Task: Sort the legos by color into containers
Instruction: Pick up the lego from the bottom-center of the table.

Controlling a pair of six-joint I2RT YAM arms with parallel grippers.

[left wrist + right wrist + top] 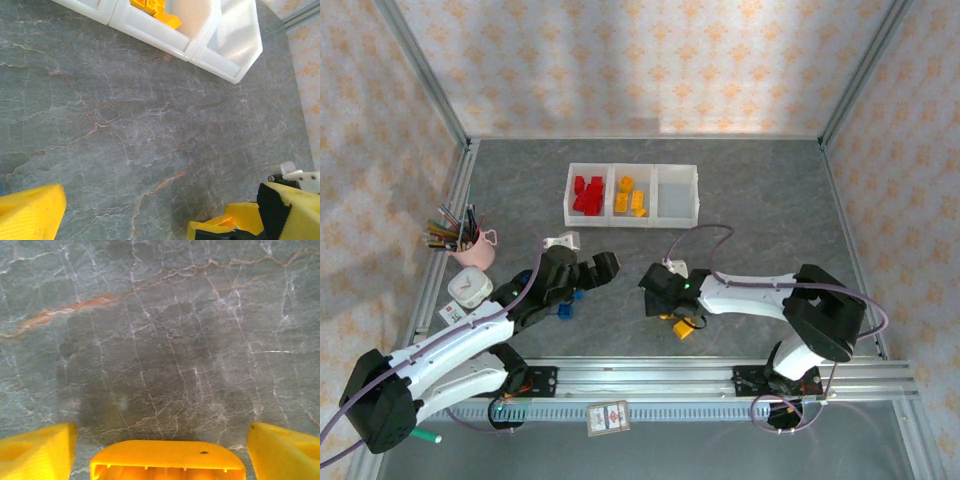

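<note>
Found table (760, 210) fenced by aluminium rails on left, right and rear. Near edge taken up by a mounting rail (720, 375) carrying both arm bases. Noted open grey surface between the containers (632, 220) and both grippers, and a broader open stretch toward the right rail. Found left margin crowded by a pink cup of pens (472, 248) and a white box (470, 288) just beside it.

Counted three bins joined in one row, set near rear centre. Found a cluster of red legos (587, 193) in the left bin and a cluster of orange-yellow legos (630, 197) in the middle bin; exact numbers not resolvable. Counted two blue legos (565, 310) on the table beside the left arm, and one orange-yellow brick (683, 328) on the table just beside the right wrist.

Found left gripper (603, 268) spread wide, fingers (30, 212) over bare table, gripping nothing. Found right gripper (653, 287) with fingers apart. Seen in its wrist view: an orange-yellow piece (167, 460) low between them, a gap on each side, touching neither finger. Unable to tell whether brick or gripper part.
</note>
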